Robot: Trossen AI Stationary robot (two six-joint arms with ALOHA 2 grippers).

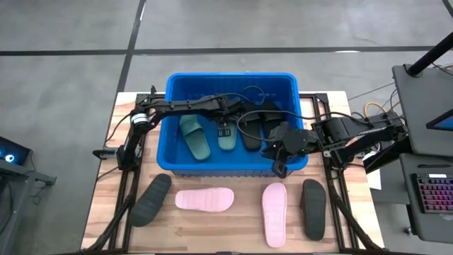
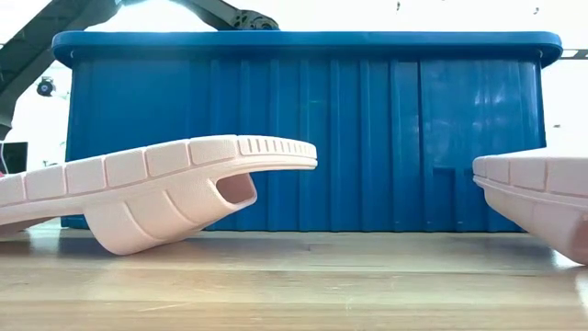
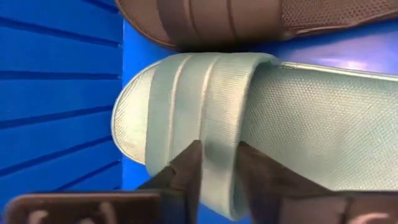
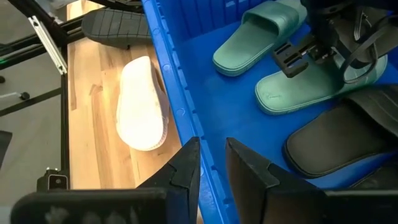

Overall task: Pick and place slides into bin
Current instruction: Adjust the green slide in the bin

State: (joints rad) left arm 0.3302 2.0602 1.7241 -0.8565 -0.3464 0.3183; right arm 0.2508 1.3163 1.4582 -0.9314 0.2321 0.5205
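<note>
The blue bin (image 1: 230, 76) stands at the table's far middle and holds two green slides and dark slides (image 1: 253, 131). My left gripper (image 3: 221, 168) reaches down into the bin over one green slide (image 1: 226, 136), which lies flat on its sole on the bin floor. Its fingers stand a little apart, on either side of a ridge of that slide's strap. The other green slide (image 1: 195, 138) lies beside it. My right gripper (image 4: 212, 155) hangs over the bin's near right rim, its fingers a narrow gap apart with nothing between them. My left gripper has its fingers (image 3: 186, 177) on either side of the near edge of the green slide's strap (image 3: 221, 127), coming from above and slanting down. I cannot tell whether they touch it. The slide lies flat on the bin floor.
On the wooden table in front of the bin lie a charcoal slide (image 1: 151, 200), two pink slides (image 1: 204, 200) (image 1: 274, 212) and a dark slide (image 1: 313, 207). The bin's near wall (image 2: 303, 129) rises behind the pink slides. Frame rails run along both table sides.
</note>
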